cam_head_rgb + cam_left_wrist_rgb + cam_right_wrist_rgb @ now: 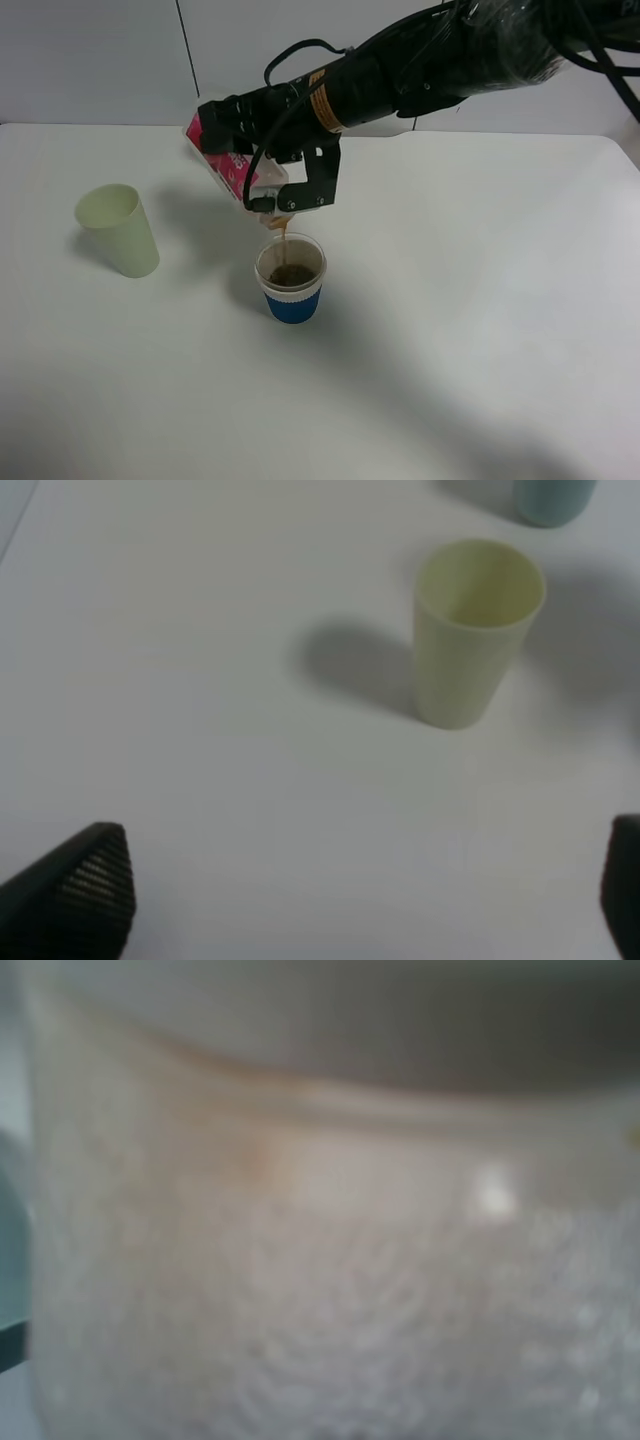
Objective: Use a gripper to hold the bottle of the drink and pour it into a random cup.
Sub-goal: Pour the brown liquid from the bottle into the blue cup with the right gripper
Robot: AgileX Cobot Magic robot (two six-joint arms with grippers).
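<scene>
The right pincer (228,128) grips the drink bottle (230,172) tipped mouth-down, brown liquid (283,233) streaming into the blue-sleeved cup (292,292). The left pincer (362,885) gapes wide.

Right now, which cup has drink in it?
The short clear cup with the blue sleeve, under the tilted bottle, holds brown liquid. The pale yellow-green tumbler looks empty; the inside of the teal tumbler is out of view.

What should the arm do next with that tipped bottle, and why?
Probably hold the bottle at this tilt for a moment rather than righting it. A thin brown stream is falling from its mouth straight into the blue-sleeved cup. The cup looks only shallowly filled, and no spill shows around it.
</scene>
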